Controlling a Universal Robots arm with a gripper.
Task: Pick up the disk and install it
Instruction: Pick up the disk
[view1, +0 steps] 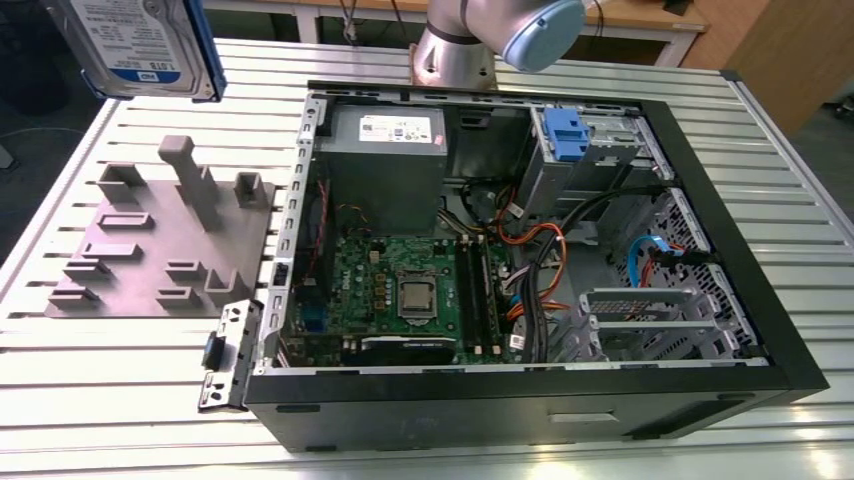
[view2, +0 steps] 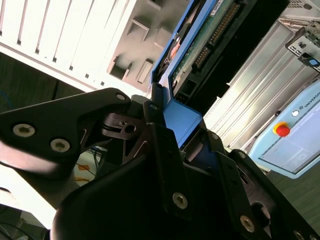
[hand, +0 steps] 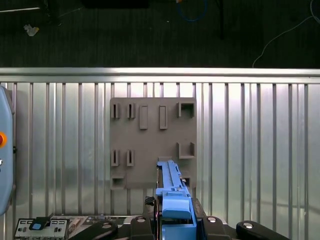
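Disk (view1: 140, 45), exterior view: a flat rectangular silver-grey hard drive with a white-and-blue label and a blue plastic bracket, up in the air at the exterior view's upper left, clear of the slatted aluminium table (view1: 120, 400).
Fixture, exterior view: the grey moulded holder plate (view1: 134, 250) lies on the table beside the case, below the disk, and none of its slots holds a drive.
Case, exterior view: the open black computer case (view1: 534, 395) lies on its side, with the grey power-supply box (view1: 384, 160) and the green motherboard (view1: 400, 285) exposed. The metal drive cage with a blue latch (view1: 567, 135) looks unfilled, though its inside is partly hidden.
Gripper, second wrist view: the black gripper (view2: 180, 117) is clamped on the blue bracket at one end of the disk (view2: 200, 45), whose green circuit-board side faces this camera.
Position, first wrist view: the disk (hand: 171, 182) hangs edge-on from the gripper (hand: 172, 210) directly over the holder plate (hand: 150, 135), well apart from the case.
Progress: the pick-up looks done. The install is not, as the disk is nowhere near the drive cage.
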